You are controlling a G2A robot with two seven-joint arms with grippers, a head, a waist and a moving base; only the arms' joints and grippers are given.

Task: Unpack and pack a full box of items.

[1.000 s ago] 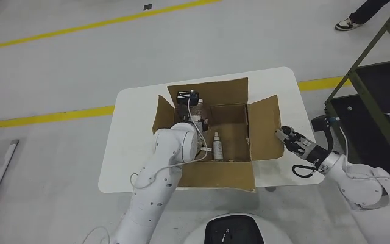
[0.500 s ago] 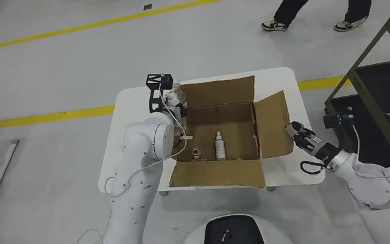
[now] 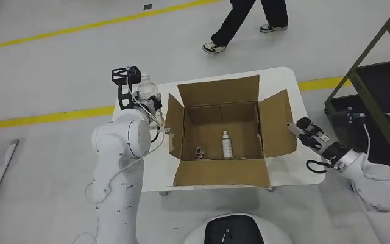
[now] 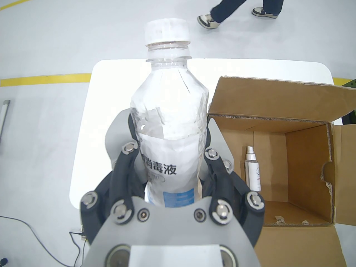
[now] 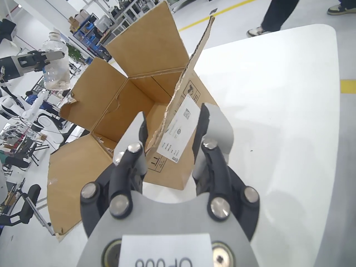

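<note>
1. Slippage is the main worry, in my judgement; the left gripper is pinched on the upper body of the water bottle, whose thin wall is already creased and could give under the fingers, letting it tilt or slide.
2. The bottle hangs upright in the air above the far left part of the table, outside the box and beside its left flap; set down too near the table's rim, it could topple off, especially with liquid shifting inside.
3. The right gripper has its jaws spread, straddling the edge of the box's right flap with no visible pinch; a nudge from there might drag the box or tear the ragged cardboard further.
4. The bottle is clear plastic with a white screw cap, a printed label low on the body and liquid filling it roughly halfway.
5. A white spray bottle and a small dark item lie on the box floor; unpacking looks unfinished.
</note>
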